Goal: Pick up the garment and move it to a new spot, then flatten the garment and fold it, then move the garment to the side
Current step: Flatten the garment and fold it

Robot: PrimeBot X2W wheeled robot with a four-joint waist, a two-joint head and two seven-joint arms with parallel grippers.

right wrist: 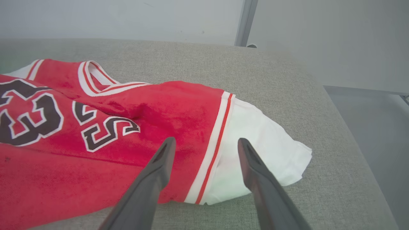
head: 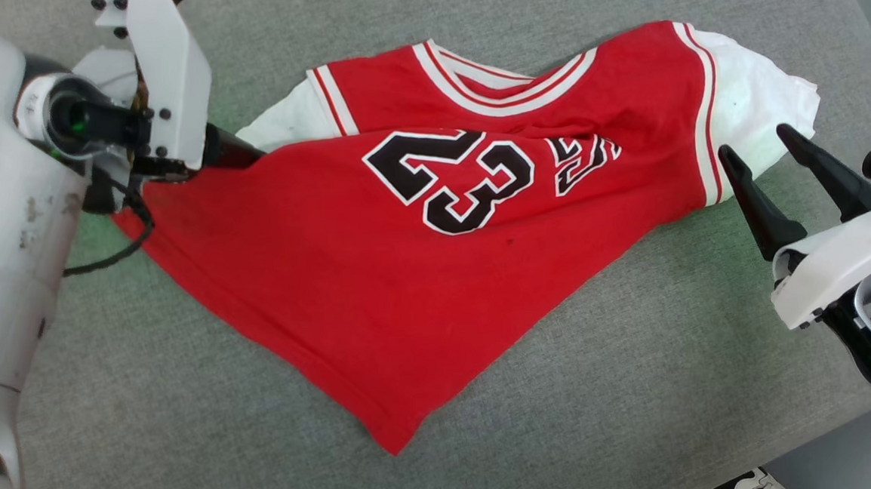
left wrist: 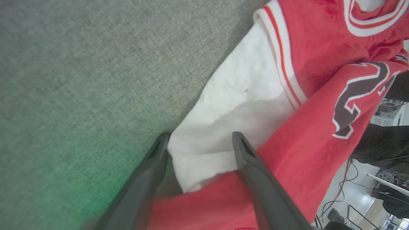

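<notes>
The garment (head: 407, 276) lies on the grey table, a red shirt with a black "23", part of its lettering creased, and its lower body drawn into a point toward the front. Its white sleeves (head: 756, 104) stick out at both ends. My left gripper (head: 248, 154) is at the shirt's left end. In the left wrist view the left gripper (left wrist: 201, 137) is open, its fingers (left wrist: 252, 166) straddling the white sleeve (left wrist: 236, 105) and the red cloth edge. My right gripper (head: 754, 142) is open beside the right sleeve. In the right wrist view the right gripper (right wrist: 207, 142) hovers over the striped trim (right wrist: 217, 143).
The grey cloth-covered table (head: 188, 411) ends at the right and near-right, with floor beyond. A black-and-white shoe (head: 745, 486) shows past the front right corner. Beyond the table edge in the left wrist view are cables and equipment (left wrist: 386, 111).
</notes>
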